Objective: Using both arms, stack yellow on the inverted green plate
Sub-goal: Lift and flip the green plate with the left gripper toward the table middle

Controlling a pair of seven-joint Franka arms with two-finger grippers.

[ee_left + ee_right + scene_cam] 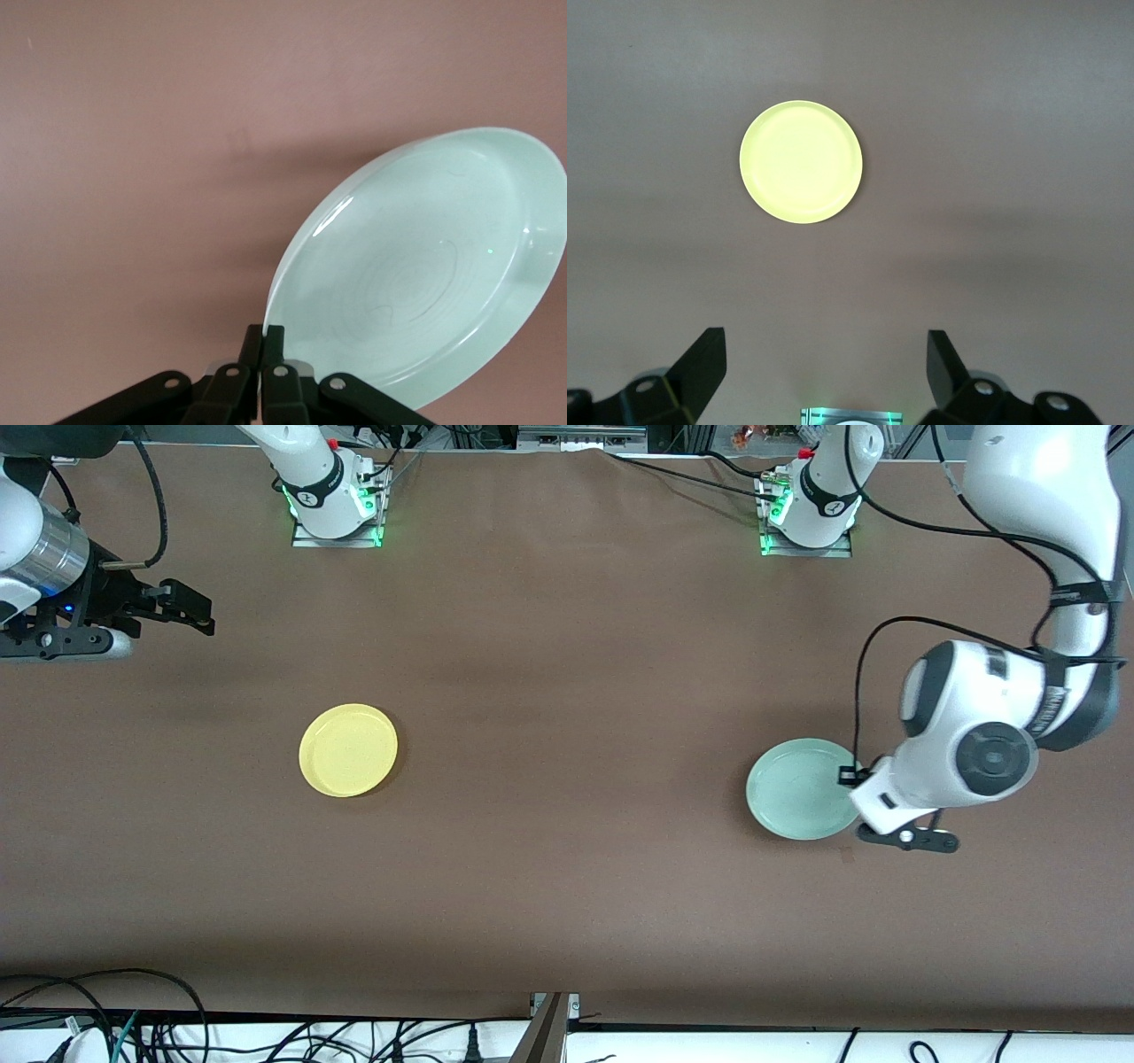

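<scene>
Two arms, two plates, brown counter (567,646).
Right gripper (190,607) waits w/ fingers spread, up over its end of counter. Yellow plate (348,749) lies rim-up on counter, well apart from green plate (797,788), which is tilted, its rim pinched by left gripper (263,341) fingers.

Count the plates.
2. The yellow plate lies toward the right arm's end, untouched. The green plate is held up toward the left arm's end, its rim pinched by the left gripper.

Plain brown tabletop (567,646), yellow plate (348,749) lying toward the right arm's end, pale green plate (797,788) held up toward the left arm's end.
</scene>
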